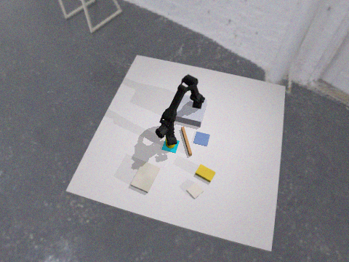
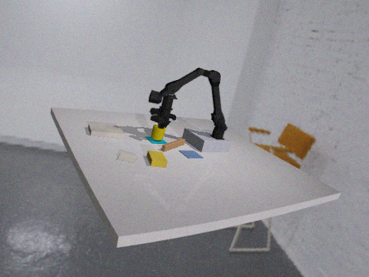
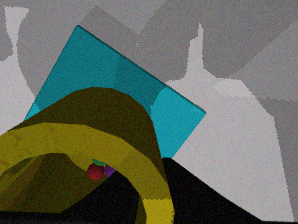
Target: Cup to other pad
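Nearest, yellow block (image 1: 205, 172) (image 2: 157, 158); then wooden bar (image 1: 186, 141) (image 2: 173, 145). Beyond, gripper (image 1: 171, 143) (image 2: 163, 125) pinching yellow cup (image 1: 170, 145) (image 2: 157, 133) (image 3: 107, 107), upright over the cyan pad (image 1: 175, 148) (image 2: 164, 142) (image 3: 180, 120) (marbles (image 3: 96, 172) inside, touchdown hard to tell).

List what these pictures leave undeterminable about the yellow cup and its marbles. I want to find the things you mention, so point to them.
- Marble count: in the wrist view, the rim and wall of the yellow cup (image 1: 170, 145) (image 2: 157, 133) (image 3: 100, 136) may hide more.
- Contact with the cyan pad (image 1: 175, 148) (image 2: 163, 142) (image 3: 75, 65): too small to tell in the exterior view.
- Gripper (image 1: 171, 142) (image 2: 162, 126) fingertips: cut off by the wrist view's bottom edge.
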Robot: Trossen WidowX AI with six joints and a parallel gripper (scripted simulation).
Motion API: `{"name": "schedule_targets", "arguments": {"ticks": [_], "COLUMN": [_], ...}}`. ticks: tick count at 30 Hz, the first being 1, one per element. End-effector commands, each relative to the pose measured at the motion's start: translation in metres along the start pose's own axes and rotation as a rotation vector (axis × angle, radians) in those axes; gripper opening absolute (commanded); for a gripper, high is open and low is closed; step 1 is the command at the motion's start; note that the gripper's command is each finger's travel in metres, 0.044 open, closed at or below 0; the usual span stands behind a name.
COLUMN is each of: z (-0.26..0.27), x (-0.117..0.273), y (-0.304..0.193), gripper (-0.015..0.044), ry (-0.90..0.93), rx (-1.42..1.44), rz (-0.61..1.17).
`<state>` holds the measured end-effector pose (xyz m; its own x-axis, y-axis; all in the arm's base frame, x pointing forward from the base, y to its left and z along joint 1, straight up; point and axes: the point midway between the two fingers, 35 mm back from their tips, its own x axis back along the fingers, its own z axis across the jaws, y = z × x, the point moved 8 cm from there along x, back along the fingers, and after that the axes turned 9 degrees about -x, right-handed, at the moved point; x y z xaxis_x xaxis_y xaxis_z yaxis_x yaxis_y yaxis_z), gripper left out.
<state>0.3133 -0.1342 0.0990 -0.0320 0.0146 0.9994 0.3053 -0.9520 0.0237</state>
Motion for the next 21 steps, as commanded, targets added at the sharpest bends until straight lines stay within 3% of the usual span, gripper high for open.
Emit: {"name": "schedule_targets", "arguments": {"ticks": [1,14,19,21], "z": [-0.0007,-0.0003,-0.0003,-0.0003], "x": [-0.0052,-0.002,-0.002,-0.002], "y": [-0.0002,-0.0002,-0.0002,-0.0002], "gripper": [0.0,0.0,0.0131,0.0147], "ry": [-0.007,-0.002,-0.002,-0.002], "rx": [0.004,0.0,0.0,0.0], "rz": [0.002,0.002,0.002,0.002]}}
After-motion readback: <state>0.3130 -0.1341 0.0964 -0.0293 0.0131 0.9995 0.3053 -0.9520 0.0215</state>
